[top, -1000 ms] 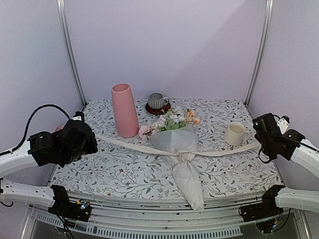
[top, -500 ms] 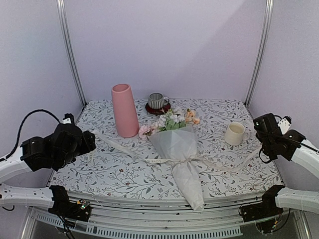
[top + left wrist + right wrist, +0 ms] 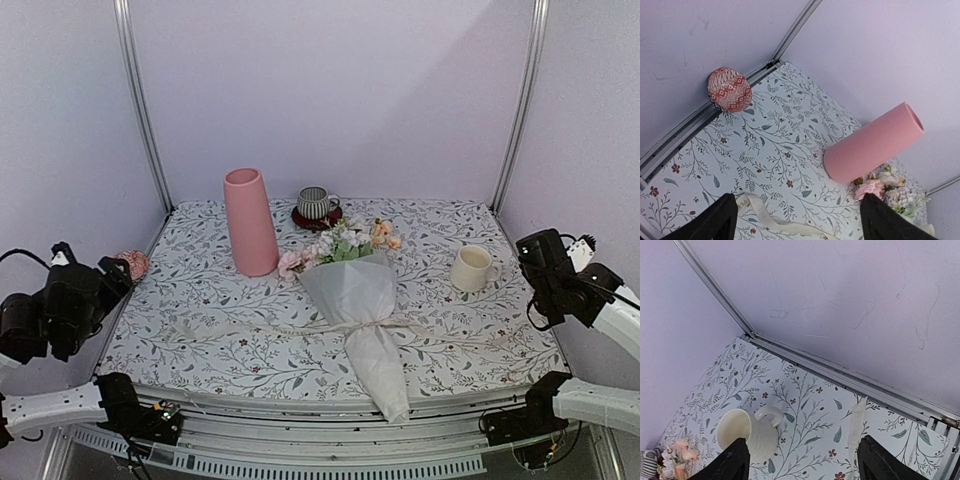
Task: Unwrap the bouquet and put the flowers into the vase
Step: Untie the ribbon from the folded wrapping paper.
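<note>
A second ago the ribbon (image 3: 250, 328) ran taut in a straight line through the bouquet (image 3: 360, 300), one end pinched in each gripper. Now both ends have been let go. It lies slack and wavy on the table (image 3: 450, 345) to either side of the bouquet's neck.

The left gripper (image 3: 105, 285) has pulled well away to the bouquet's left, out past the table edge. Its fingers (image 3: 715, 222), closed before, now stand wide apart.

The right gripper (image 3: 530, 265) has drawn slightly farther from the bouquet's right and has also spread its fingers (image 3: 732, 465). The freed ribbon end lies below them.
</note>
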Robot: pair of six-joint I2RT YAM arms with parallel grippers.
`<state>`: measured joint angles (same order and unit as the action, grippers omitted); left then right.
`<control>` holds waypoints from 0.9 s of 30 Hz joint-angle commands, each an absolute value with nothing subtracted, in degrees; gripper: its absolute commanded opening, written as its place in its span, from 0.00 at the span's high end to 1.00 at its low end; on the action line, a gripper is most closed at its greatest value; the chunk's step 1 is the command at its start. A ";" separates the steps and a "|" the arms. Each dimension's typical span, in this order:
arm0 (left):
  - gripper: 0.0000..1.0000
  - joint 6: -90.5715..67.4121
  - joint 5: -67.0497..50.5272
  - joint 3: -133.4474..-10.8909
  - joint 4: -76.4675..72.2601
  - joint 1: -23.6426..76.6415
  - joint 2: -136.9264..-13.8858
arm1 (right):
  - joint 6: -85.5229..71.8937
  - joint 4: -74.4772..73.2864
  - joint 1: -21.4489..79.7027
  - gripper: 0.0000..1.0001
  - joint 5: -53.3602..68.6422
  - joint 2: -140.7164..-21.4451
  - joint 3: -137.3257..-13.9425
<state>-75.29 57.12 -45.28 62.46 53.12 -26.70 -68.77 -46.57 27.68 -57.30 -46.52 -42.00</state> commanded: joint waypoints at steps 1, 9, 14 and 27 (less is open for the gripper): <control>0.13 -62.12 58.50 -40.99 52.29 52.56 -15.98 | -63.97 -41.08 27.43 0.23 -57.07 -42.63 -42.95; 0.12 -33.60 35.31 -26.59 17.00 52.56 -2.96 | -24.16 -8.87 27.48 0.12 -17.80 -39.16 -36.01; 0.11 -31.78 29.54 -28.74 14.52 52.56 -15.13 | -19.82 -5.65 27.51 0.16 -2.91 -44.04 -36.86; 0.09 -25.59 6.97 -26.69 -2.77 52.57 -37.66 | -17.84 1.68 28.59 0.02 17.24 -50.49 -34.64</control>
